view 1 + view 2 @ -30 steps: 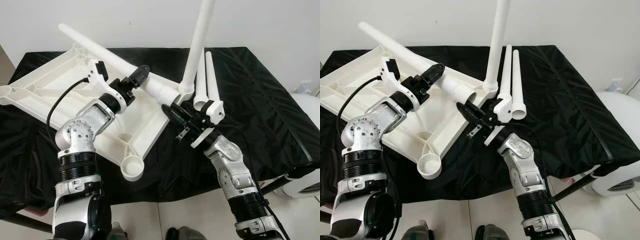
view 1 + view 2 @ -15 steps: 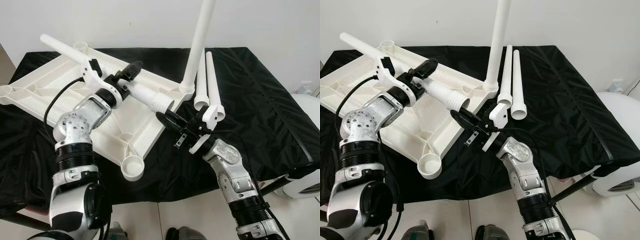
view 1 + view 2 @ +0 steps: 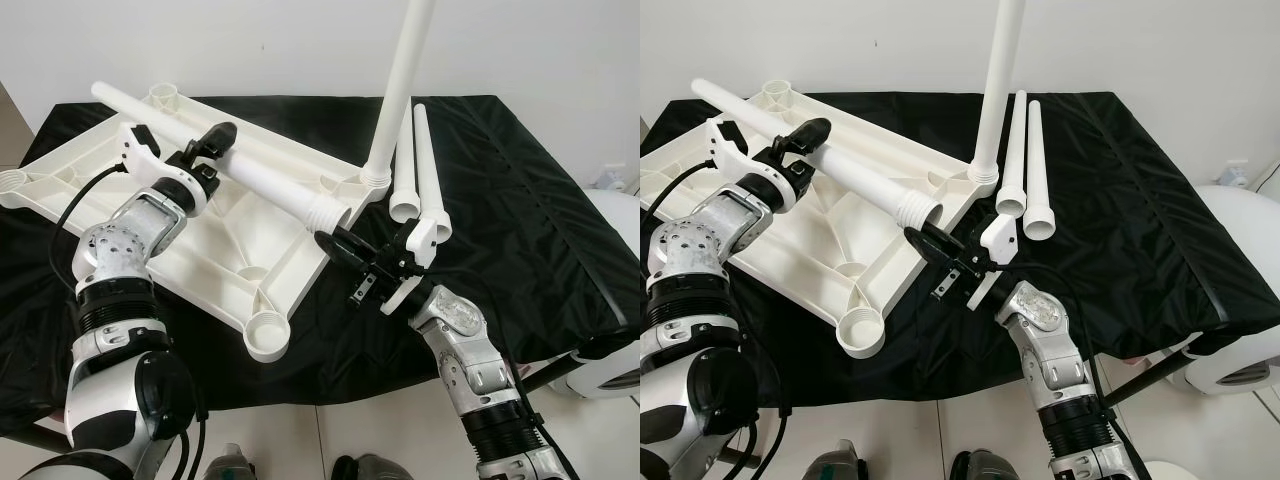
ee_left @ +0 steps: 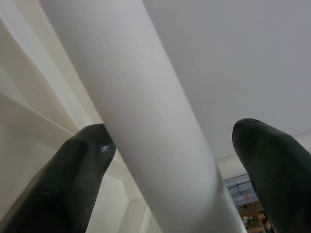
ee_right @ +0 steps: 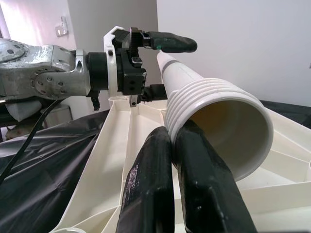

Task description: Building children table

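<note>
Carrying a loose table leg [image 3: 262, 178] over the upturned tabletop [image 3: 90, 170], left gripper open around its mid-shaft; right gripper [image 3: 335, 243] pinching the rim of its threaded end. Next, probably: steering toward the near-corner socket [image 3: 266, 337], then twisting in.

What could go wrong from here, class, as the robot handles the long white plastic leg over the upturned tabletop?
1. The left gripper is open around the long white plastic table leg far from its threaded end, so the other end may sag or swing.
2. The right gripper pinches the rim of the threaded end and could lose it.
3. The upright white leg stands close by and might be struck.
</note>
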